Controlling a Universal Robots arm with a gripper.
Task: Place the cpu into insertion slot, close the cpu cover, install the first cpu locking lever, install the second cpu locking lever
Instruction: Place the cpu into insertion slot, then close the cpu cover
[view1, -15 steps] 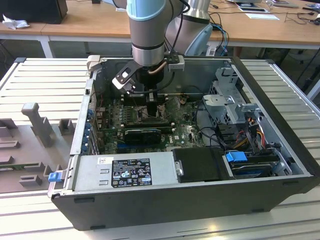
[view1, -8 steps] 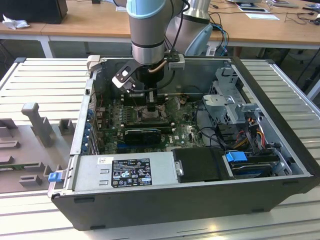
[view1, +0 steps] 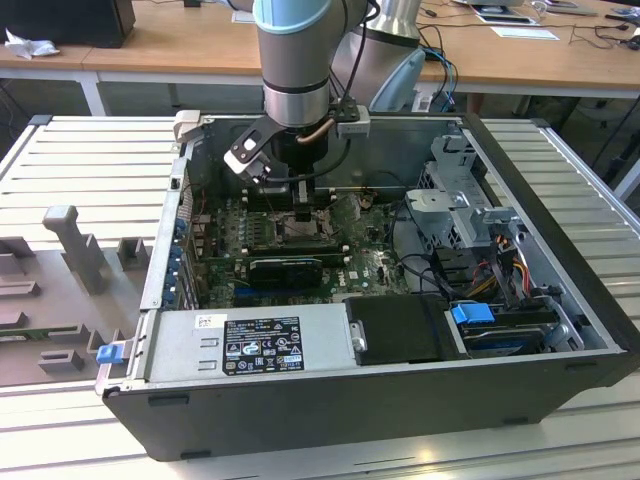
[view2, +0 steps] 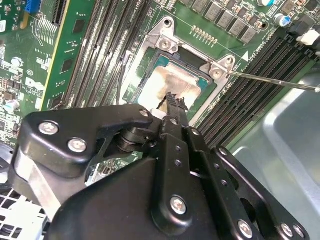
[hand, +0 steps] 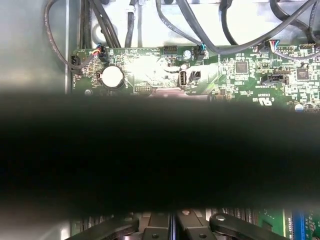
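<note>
Risk sits at the fingertips: my gripper (view2: 175, 102) hangs close over the cpu (view2: 167, 82), fingers pressed together with nothing that I can see between them. I cannot tell whether the tips touch the chip. The cpu lies in the insertion slot (view2: 187, 59), and the cpu cover (view2: 167, 37) looks to be down around its pale face, though I cannot judge whether it sits flush. One thin locking lever (view2: 275, 81) sticks out free over the memory slots (view2: 255, 70). If I push down off-line, the tips could scrape the chip or press it askew. A lever that slips could spring back and let the cover lift.
</note>
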